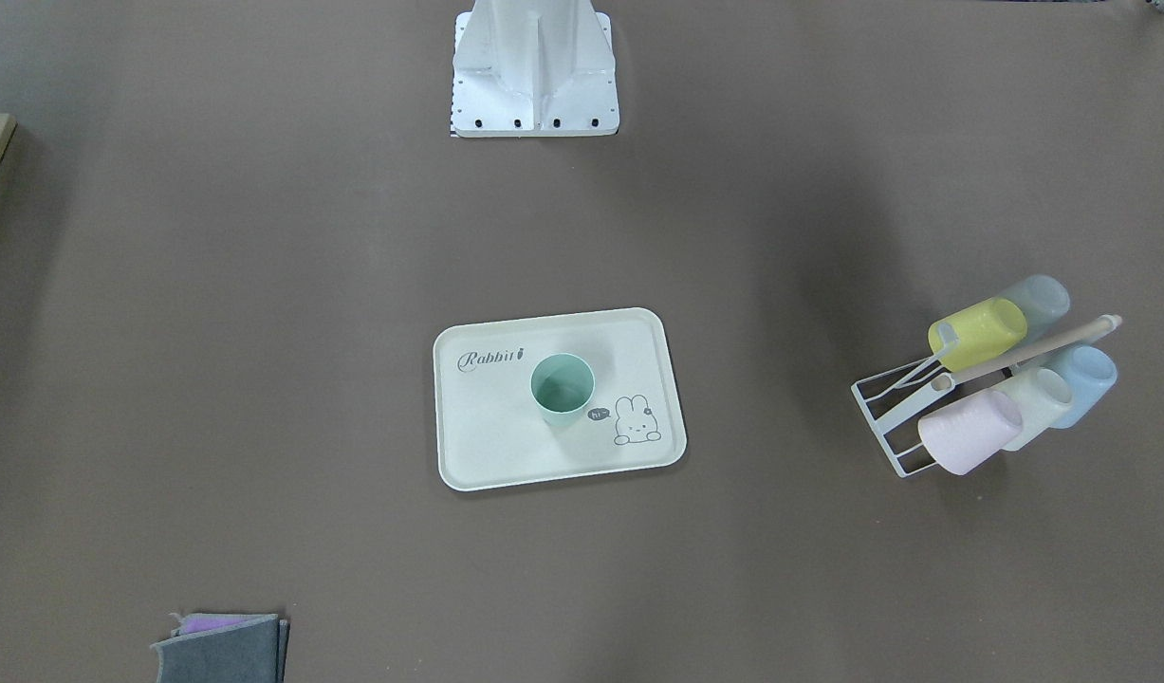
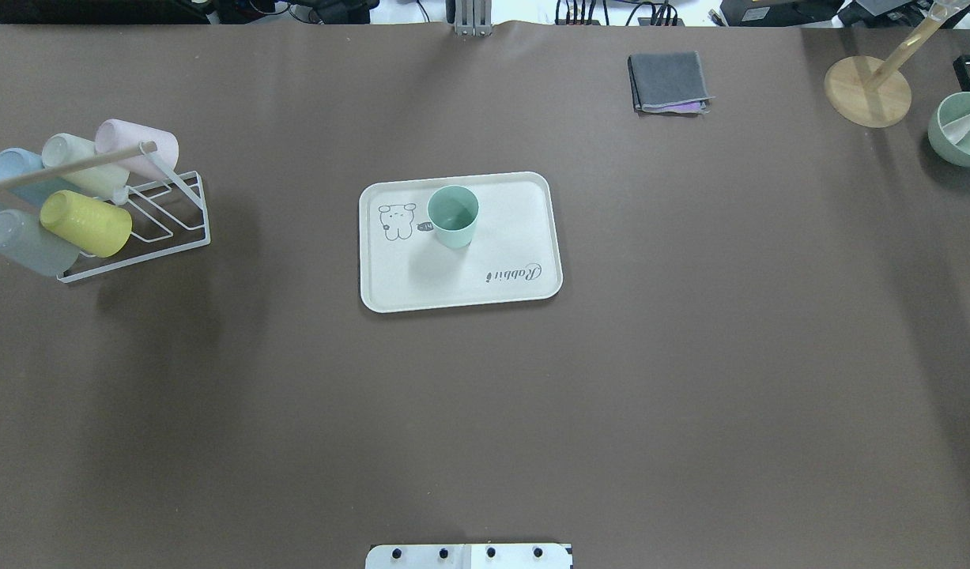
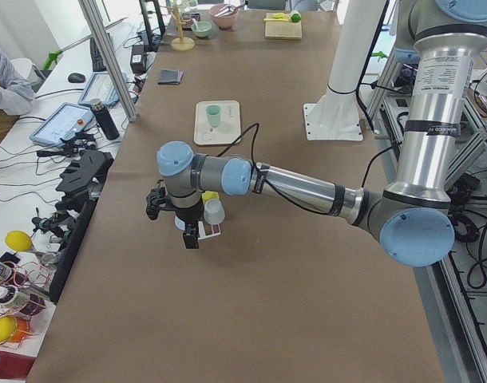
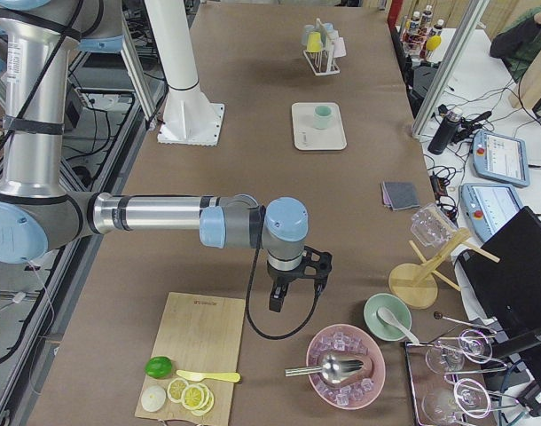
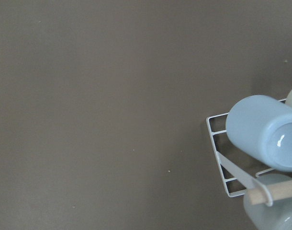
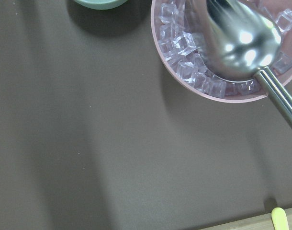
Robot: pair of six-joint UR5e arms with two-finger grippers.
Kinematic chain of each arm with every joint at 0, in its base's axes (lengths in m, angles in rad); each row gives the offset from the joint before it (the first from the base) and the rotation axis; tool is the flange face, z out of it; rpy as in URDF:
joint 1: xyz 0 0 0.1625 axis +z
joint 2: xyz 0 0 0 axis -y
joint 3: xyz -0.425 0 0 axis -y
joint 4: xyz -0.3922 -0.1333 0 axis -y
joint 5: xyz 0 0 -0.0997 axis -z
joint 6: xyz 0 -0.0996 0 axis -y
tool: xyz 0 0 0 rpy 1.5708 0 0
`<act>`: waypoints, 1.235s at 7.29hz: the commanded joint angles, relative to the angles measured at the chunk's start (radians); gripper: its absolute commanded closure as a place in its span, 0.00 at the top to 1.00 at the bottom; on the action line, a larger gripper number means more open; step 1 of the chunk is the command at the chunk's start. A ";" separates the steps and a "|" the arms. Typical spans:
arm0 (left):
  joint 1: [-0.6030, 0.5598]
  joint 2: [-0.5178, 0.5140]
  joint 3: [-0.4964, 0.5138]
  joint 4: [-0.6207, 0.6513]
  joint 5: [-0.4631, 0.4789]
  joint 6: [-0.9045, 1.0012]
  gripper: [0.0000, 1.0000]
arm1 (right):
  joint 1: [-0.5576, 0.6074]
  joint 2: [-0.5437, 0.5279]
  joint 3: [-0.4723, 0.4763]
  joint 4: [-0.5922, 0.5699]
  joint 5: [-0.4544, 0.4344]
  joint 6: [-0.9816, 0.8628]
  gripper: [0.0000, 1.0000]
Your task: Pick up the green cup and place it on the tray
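The pale mint-green cup (image 1: 562,388) stands upright on the cream "Rabbit" tray (image 1: 506,446), beside the bunny drawing. Both show in the overhead view, cup (image 2: 453,216) on tray (image 2: 453,286), and far off in the left side view, cup (image 3: 214,116). No gripper is near them. My left gripper (image 3: 191,236) hangs over the cup rack at the table's left end. My right gripper (image 4: 295,293) hangs near the ice bowl at the right end. Both grippers show only in the side views, so I cannot tell whether they are open or shut.
A white wire rack (image 2: 168,229) holds several pastel cups at the left end. A folded grey cloth (image 2: 668,81), a wooden stand (image 2: 868,91) and a green bowl (image 2: 963,130) sit far right. A pink bowl of ice (image 4: 346,366) and a cutting board (image 4: 195,355) lie near my right gripper.
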 commanded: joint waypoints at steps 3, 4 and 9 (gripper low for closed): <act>-0.043 0.053 -0.011 0.006 -0.003 0.148 0.98 | -0.003 0.000 -0.001 0.000 -0.001 0.000 1.00; -0.043 0.053 -0.012 0.005 -0.003 0.148 0.98 | -0.003 0.002 -0.001 0.000 -0.001 0.000 1.00; -0.040 0.077 -0.003 -0.037 -0.081 0.148 0.98 | -0.004 0.003 -0.002 0.001 -0.019 0.000 1.00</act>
